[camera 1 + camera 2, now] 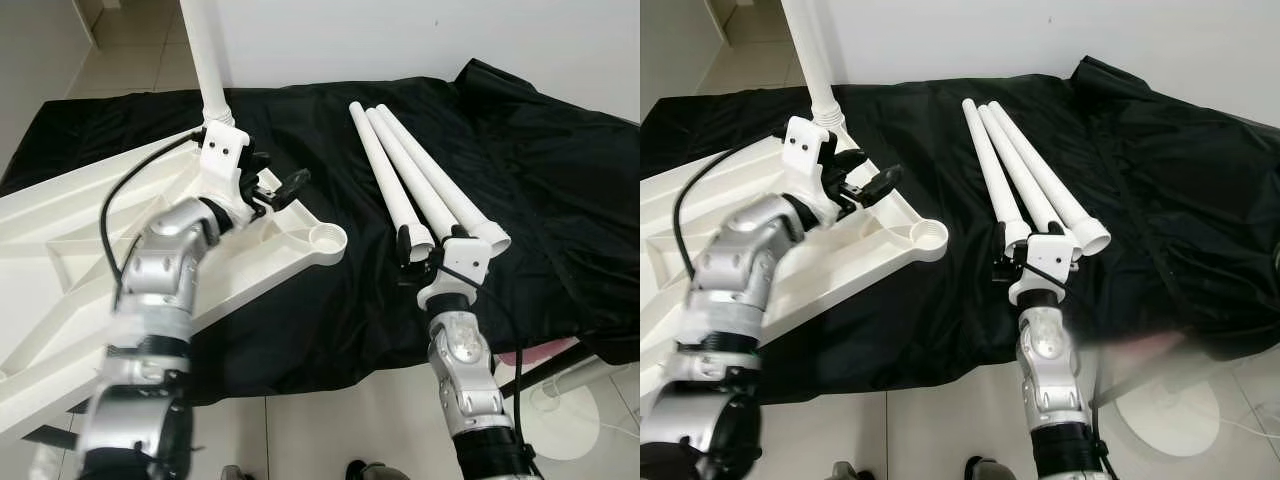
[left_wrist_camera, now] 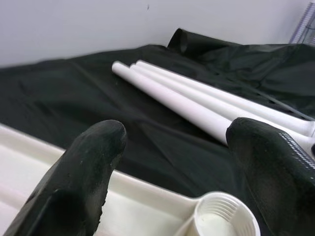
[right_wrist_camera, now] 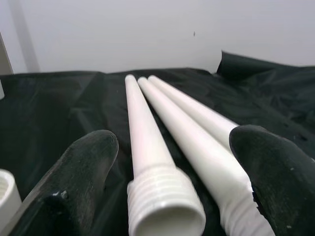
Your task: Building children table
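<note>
Right claw (image 1: 418, 250) released, straddling the threaded end of the nearest leg (image 3: 147, 147); closing could nudge the neighbouring leg (image 3: 197, 142) rolling; left claw (image 1: 278, 186) released above the tabletop (image 1: 90, 230).

Bare black cloth (image 1: 340, 160) between tabletop (image 1: 60, 250) and three legs (image 1: 410, 175).

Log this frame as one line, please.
stage: leg pickup | right gripper: open, straddling threaded table leg | left gripper: open over tabletop | legs attached: one
</note>
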Tool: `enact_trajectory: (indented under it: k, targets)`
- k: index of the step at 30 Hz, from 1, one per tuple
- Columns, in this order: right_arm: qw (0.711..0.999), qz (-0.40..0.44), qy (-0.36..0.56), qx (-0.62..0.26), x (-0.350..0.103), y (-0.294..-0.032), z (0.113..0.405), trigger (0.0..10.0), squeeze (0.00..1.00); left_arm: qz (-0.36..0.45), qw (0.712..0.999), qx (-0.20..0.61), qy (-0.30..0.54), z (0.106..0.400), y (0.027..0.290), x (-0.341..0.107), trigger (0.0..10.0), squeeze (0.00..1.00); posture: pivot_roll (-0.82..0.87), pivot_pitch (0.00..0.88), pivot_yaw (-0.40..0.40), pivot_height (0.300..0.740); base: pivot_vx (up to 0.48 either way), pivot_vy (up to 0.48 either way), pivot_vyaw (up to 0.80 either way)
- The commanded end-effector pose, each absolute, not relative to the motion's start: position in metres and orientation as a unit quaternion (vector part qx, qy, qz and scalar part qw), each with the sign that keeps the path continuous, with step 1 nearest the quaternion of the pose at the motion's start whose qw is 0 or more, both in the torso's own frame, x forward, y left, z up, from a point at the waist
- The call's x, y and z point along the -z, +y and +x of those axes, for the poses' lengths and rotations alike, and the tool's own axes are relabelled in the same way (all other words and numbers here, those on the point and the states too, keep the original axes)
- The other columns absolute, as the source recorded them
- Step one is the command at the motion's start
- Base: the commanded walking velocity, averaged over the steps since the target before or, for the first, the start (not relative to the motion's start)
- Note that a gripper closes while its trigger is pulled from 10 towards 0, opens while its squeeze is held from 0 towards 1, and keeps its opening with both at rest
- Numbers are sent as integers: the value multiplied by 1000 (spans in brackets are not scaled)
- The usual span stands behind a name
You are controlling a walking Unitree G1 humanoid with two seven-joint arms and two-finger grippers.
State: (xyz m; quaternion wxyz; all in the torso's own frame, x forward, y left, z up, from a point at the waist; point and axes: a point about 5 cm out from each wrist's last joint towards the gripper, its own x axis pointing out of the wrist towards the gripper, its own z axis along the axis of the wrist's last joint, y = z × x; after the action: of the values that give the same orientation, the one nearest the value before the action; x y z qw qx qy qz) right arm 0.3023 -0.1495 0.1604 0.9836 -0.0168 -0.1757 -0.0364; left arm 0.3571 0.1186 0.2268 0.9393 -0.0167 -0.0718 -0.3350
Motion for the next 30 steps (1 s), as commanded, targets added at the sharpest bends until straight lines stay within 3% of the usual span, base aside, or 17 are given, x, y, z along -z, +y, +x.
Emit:
enact_trajectory:
  k: [1,16,20,27,30]
  targets:
    - [983,-11,-178,47,-160,-154,302,10000,0,-23,946,315,-66,358,123,-220,10000,0,-87,115,33,740,0,0,0]
    - [980,-12,-190,61,-171,-163,308,10000,0,100,971,216,33,371,128,-163,10000,0,-132,107,8,740,0,0,0]
    - [979,-14,-192,61,-173,-164,310,10000,0,140,963,229,35,368,127,-157,10000,0,-132,105,2,740,0,0,0]
    - [977,-31,-202,61,-182,-174,319,10000,0,208,905,369,31,344,103,-134,10000,0,-126,99,-4,740,0,0,0]
    - [977,-32,-203,61,-182,-175,319,10000,0,214,899,382,29,342,102,-133,10000,0,-126,99,-4,740,0,0,0]
